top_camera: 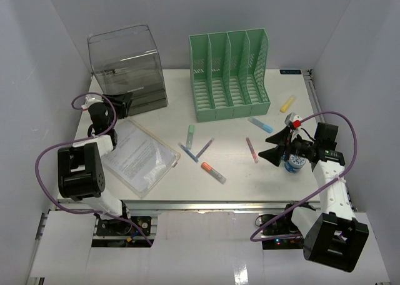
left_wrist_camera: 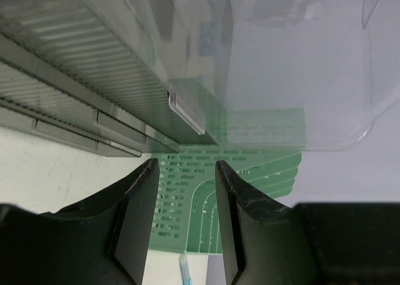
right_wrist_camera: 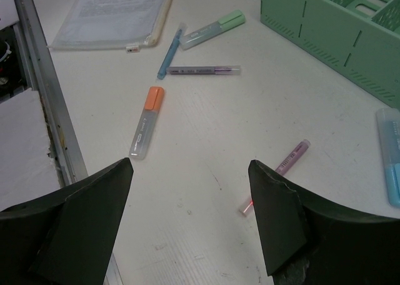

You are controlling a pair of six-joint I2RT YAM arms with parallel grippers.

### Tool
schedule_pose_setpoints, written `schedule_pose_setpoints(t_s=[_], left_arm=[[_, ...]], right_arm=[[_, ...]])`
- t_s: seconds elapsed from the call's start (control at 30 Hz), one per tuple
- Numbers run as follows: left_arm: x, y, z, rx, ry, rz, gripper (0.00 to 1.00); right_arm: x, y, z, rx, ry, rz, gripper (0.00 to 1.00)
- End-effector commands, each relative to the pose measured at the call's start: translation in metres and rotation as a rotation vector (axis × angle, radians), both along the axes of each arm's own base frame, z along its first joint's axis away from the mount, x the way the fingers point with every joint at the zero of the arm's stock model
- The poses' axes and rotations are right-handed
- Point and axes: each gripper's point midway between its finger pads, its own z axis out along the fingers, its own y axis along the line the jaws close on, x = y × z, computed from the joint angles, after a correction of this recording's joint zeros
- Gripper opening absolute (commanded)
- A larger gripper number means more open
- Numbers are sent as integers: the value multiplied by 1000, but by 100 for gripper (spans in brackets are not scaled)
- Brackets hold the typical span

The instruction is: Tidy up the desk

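The left fingers (left_wrist_camera: pixel 134 216) stand part way apart with nothing between them. They are just short of the front of the clear drawer box (left_wrist_camera: pixel 94 66), and I cannot tell whether they touch it. A strip of the tabletop (left_wrist_camera: pixel 37 166) shows beside them, under the box, and the green file rack (left_wrist_camera: pixel 187 197) is seen through their gap, further off.

The right fingers (right_wrist_camera: pixel 87 216) are spread wide and hold nothing. They hang above bare tabletop on its right side, clear of the surface. A pink pen (right_wrist_camera: pixel 278 172) lies nearest, just beyond the right-hand finger. An orange highlighter (right_wrist_camera: pixel 147 122) lies further left. Beyond it lie a purple pen (right_wrist_camera: pixel 203 70), a blue pen (right_wrist_camera: pixel 170 52) and a green highlighter (right_wrist_camera: pixel 212 29). A blue highlighter (right_wrist_camera: pixel 390 154) lies near the foot of the rack.

From above, the white tabletop fills the middle of the scene, with its metal rail (top_camera: pixel 200 205) along the near edge. The drawer box stands far left and the rack far centre. A clear document sleeve (top_camera: pixel 137 154) lies near left, by the left arm. A yellow highlighter (top_camera: pixel 287 103) lies far right.
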Motion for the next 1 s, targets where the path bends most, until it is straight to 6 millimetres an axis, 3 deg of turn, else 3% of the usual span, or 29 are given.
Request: schedule_pose_setpoints(t_s=[0.0,0.23,0.7,0.97], left_arm=[[19,7,28,10,-93,20,51],[37,10,19,-14,-91,20,42],[59,13,13,-17,-94,22,37],[58,13,8,-28,-107,20,21]], right_arm=[[-1,0,-1,9,-9,9,81],[0,-1,-2,11,-5,6,81],[0,-2,-5,19,8,4,81],[1,-3,-5,22,11,3,81]])
